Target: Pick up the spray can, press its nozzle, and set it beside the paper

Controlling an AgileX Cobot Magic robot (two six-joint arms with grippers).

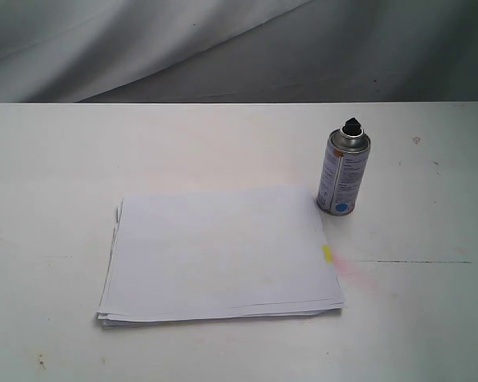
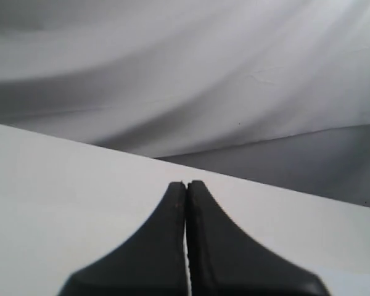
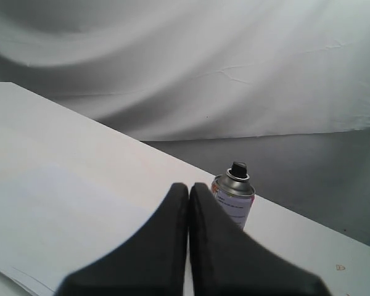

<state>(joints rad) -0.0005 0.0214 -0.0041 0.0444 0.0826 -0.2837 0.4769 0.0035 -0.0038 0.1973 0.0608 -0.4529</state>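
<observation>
The spray can (image 1: 344, 174) stands upright on the white table, silver with a white label and a blue dot near its base. Its black nozzle (image 1: 352, 126) caps the domed top. The can touches or nearly touches the far right corner of the paper (image 1: 219, 253), a flat white stack with a yellow tab (image 1: 327, 254) on its right edge. Neither gripper shows in the exterior view. My right gripper (image 3: 189, 186) is shut and empty, with the spray can (image 3: 234, 199) standing apart beyond its fingers and partly hidden by one. My left gripper (image 2: 186, 184) is shut and empty over bare table.
The white table (image 1: 56, 175) ends at a far edge against a draped grey cloth backdrop (image 1: 223, 48). A faint pink stain (image 1: 354, 270) marks the table to the right of the paper. The paper's edge (image 3: 24, 274) shows low in the right wrist view.
</observation>
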